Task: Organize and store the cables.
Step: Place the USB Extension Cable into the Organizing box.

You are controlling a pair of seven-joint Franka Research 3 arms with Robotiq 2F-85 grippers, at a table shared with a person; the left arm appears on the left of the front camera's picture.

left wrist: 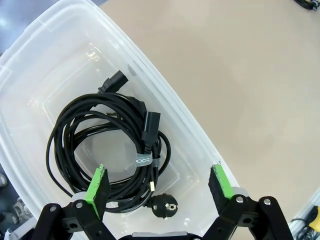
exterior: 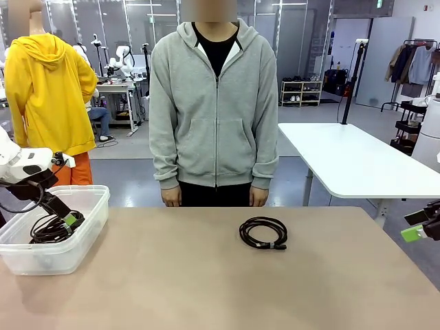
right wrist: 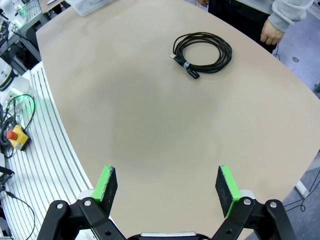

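One of the cables (exterior: 263, 232), a thin black cord tied in a round coil, lies on the tan table (exterior: 206, 289) in front of the person; it also shows far ahead in the right wrist view (right wrist: 202, 50). A bigger black coil with chunky plugs (left wrist: 107, 145) rests inside the clear plastic bin (exterior: 89, 230). My left gripper (left wrist: 159, 182) hangs open just above that coil, over the bin's inner edge, holding nothing; the front view has it dipping into the bin (exterior: 69, 221). My right gripper (exterior: 414, 225) stands open and empty at the table's right edge (right wrist: 167, 182).
The person in a grey hoodie (exterior: 214, 103) stands at the far edge, hands (right wrist: 272, 32) hanging by the sides. A white table (exterior: 344, 158) stands behind at right. A red stop button (right wrist: 15, 136) sits below the table's rim.
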